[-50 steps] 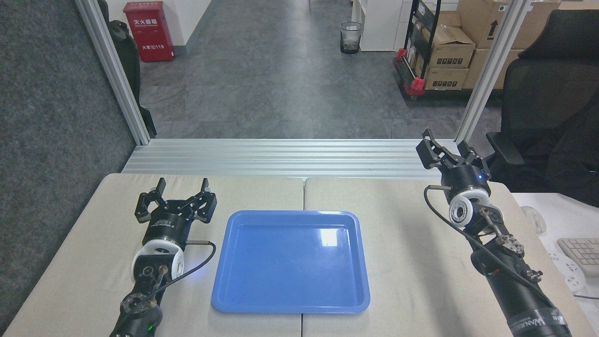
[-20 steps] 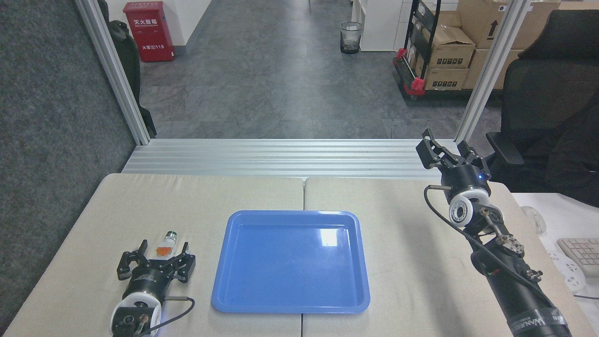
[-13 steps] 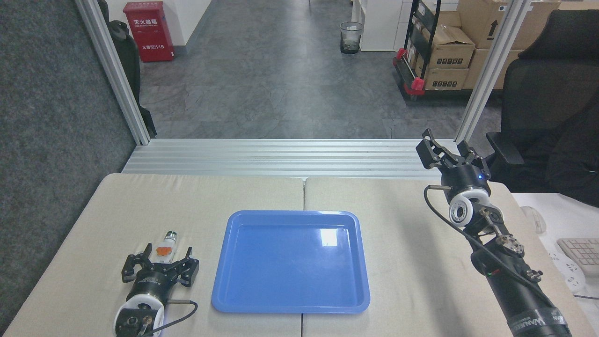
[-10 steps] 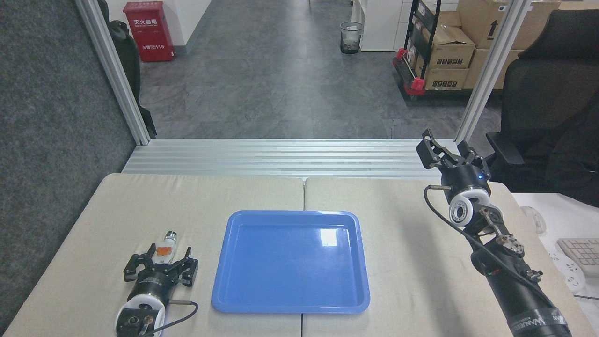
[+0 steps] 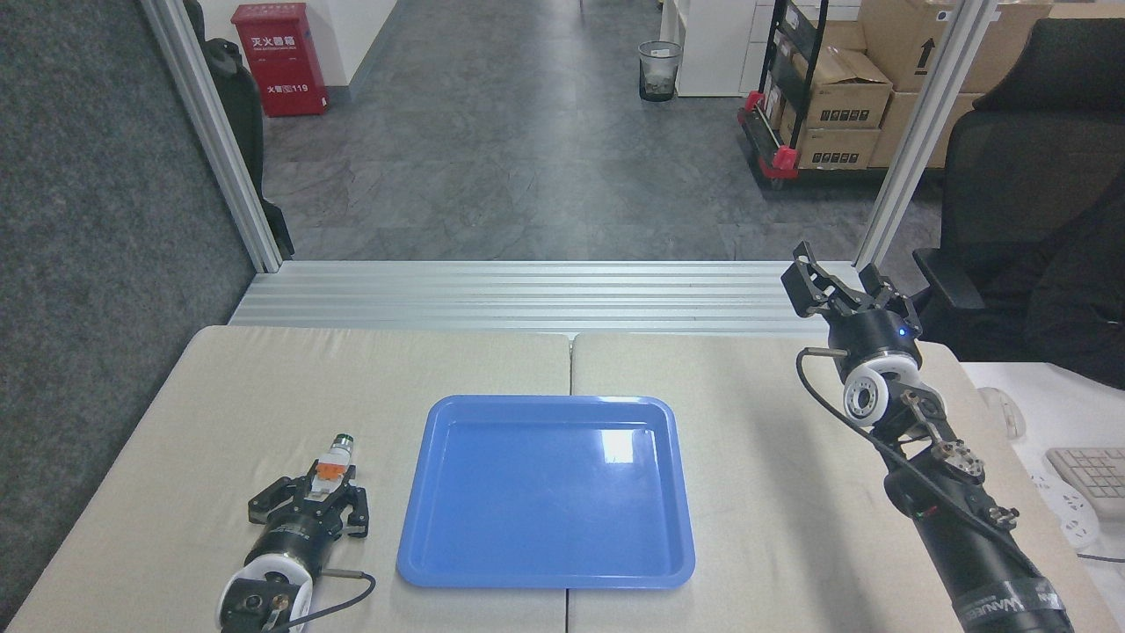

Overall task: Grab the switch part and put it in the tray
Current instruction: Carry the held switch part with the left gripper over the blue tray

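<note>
A: In the head view, what writing can be read?

B: The red cabinet (image 5: 279, 57) at the upper left of the frame has white characters and the number 119. On the right arm, at the lower right corner, a band shows white letters, but they are cut off and I cannot read them fully. The cardboard boxes (image 5: 839, 105) at the upper right carry small printed labels, too small to read.

A: How do the arms stand?

B: The left gripper (image 5: 322, 486) is low in the lower left of the frame, pointing away from the camera. Its fingers are closed around the switch part (image 5: 334, 458), clamped on its white and orange end; the dark green tip points up in the picture. The part is just left of the tray (image 5: 545, 576), outside its rim. If the part touches the table (image 5: 773, 492) or is lifted, I cannot tell.

A: And the right one?

B: The right gripper (image 5: 842, 283) is raised at the right of the frame, over the far table edge, with its fingers spread apart and nothing between them.

A: What is hidden?

B: The left arm is cut off by the bottom edge of the frame.
</note>
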`<state>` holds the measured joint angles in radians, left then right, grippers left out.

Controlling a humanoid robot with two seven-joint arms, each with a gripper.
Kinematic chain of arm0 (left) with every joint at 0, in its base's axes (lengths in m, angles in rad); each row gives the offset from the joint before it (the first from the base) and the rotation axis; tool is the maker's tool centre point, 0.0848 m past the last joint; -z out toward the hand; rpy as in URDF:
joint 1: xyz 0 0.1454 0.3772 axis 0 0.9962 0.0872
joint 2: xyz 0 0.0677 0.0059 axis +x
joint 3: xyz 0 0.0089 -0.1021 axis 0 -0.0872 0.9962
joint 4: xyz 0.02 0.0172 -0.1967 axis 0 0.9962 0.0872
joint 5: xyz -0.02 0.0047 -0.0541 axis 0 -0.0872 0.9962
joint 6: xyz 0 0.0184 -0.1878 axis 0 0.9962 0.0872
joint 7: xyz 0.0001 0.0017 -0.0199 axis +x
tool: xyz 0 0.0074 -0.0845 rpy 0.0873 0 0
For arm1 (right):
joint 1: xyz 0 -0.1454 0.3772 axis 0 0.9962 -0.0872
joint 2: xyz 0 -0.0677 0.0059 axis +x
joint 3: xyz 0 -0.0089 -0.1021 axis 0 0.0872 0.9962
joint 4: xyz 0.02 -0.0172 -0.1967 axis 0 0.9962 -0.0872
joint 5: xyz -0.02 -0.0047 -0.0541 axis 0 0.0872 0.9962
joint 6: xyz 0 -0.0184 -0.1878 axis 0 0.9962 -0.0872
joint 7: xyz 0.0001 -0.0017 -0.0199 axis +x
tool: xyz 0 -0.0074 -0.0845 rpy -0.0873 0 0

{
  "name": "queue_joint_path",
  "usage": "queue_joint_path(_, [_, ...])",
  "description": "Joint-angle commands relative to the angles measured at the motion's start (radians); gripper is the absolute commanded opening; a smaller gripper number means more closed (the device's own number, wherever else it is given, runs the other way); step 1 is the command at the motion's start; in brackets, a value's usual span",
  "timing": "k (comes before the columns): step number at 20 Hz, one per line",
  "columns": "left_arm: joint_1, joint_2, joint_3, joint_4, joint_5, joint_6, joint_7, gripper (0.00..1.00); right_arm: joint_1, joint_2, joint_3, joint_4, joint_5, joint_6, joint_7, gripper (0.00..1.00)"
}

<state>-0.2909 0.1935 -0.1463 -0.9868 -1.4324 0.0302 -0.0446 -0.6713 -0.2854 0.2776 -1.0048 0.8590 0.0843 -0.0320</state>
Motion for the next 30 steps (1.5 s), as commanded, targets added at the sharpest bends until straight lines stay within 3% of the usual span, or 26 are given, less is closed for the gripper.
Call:
queue_joint_path(1, [-0.019, 0.07, 0.026, -0.158, 0.019, -0.009, -0.024, 0.0, -0.001, 0.0, 0.0, 0.0, 0.0, 0.0, 0.0, 0.99])
queue_joint_path(6, [-0.01, 0.066, 0.059, -0.605, 0.07, -0.223, -0.133, 0.0, -0.001, 0.0, 0.0, 0.0, 0.0, 0.0, 0.0, 0.99])
queue_joint_path(7, [-0.011, 0.055, 0.047, -0.631, 0.066, -0.266, -0.147, 0.0, 0.001, 0.0, 0.0, 0.0, 0.0, 0.0, 0.001, 0.99])
queue_joint_path(9, [-0.016, 0.015, -0.03, -0.632, 0.052, -0.311, -0.159, 0.0, -0.001, 0.0, 0.0, 0.0, 0.0, 0.0, 0.001, 0.99])
queue_joint_path(13, [-0.03, 0.003, -0.194, -0.606, 0.037, -0.352, -0.173, 0.0, 0.001, 0.0, 0.0, 0.0, 0.0, 0.0, 0.0, 0.99])
queue_joint_path(16, [-0.059, -0.044, -0.318, -0.462, -0.125, -0.354, -0.213, 0.0, 0.001, 0.0, 0.0, 0.0, 0.0, 0.0, 0.0, 0.99])
queue_joint_path(20, [-0.07, -0.109, -0.34, -0.279, -0.243, -0.371, -0.221, 0.0, 0.001, 0.0, 0.0, 0.0, 0.0, 0.0, 0.0, 0.99])
queue_joint_path(30, [-0.088, -0.115, -0.36, -0.256, -0.244, -0.424, -0.245, 0.0, 0.001, 0.0, 0.0, 0.0, 0.0, 0.0, 0.0, 0.99])
